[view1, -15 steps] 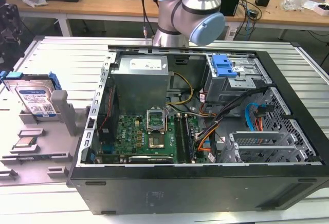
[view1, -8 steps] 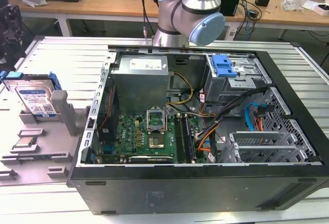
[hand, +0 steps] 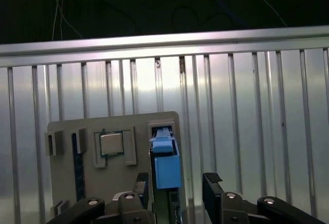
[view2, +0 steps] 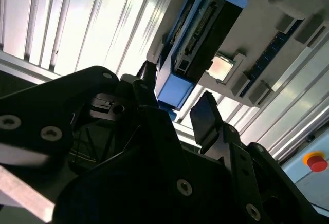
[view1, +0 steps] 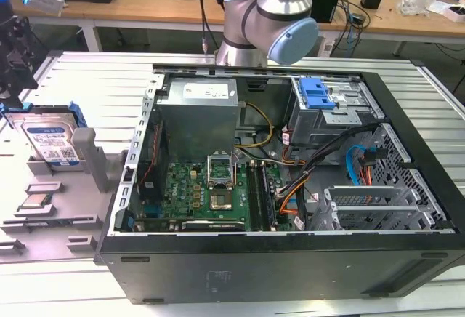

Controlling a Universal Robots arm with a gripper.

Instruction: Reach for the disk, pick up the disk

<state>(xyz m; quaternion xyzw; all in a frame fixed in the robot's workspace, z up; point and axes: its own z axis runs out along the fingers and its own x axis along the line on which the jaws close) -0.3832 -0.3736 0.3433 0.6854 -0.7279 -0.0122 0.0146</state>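
Claw (hand: 177, 180) released, its two fingers (hand: 212, 185) spread with the blue-framed end of the single disk (hand: 165, 166) between them. One finger lies just beside the frame; a clear gap separates the other, and contact cannot be told. The disk stands on edge in one grey holder (hand: 67, 172) on the ribbed metal bench (hand: 247, 106). One square silver chip (hand: 111, 144) sits in the same holder, beside the disk and beyond the fingertips.

The second wrist view shows the claw (view2: 177, 93) from behind, the disk (view2: 203, 34) edge-on ahead of it, the chip (view2: 222, 68) to one side, and one red button (view2: 314, 161).

The exterior view alone shows the disk's (view1: 47, 139) white-and-blue label face, the arm (view1: 270, 19), and one open computer case (view1: 290, 186) right beside the holder (view1: 91, 158).
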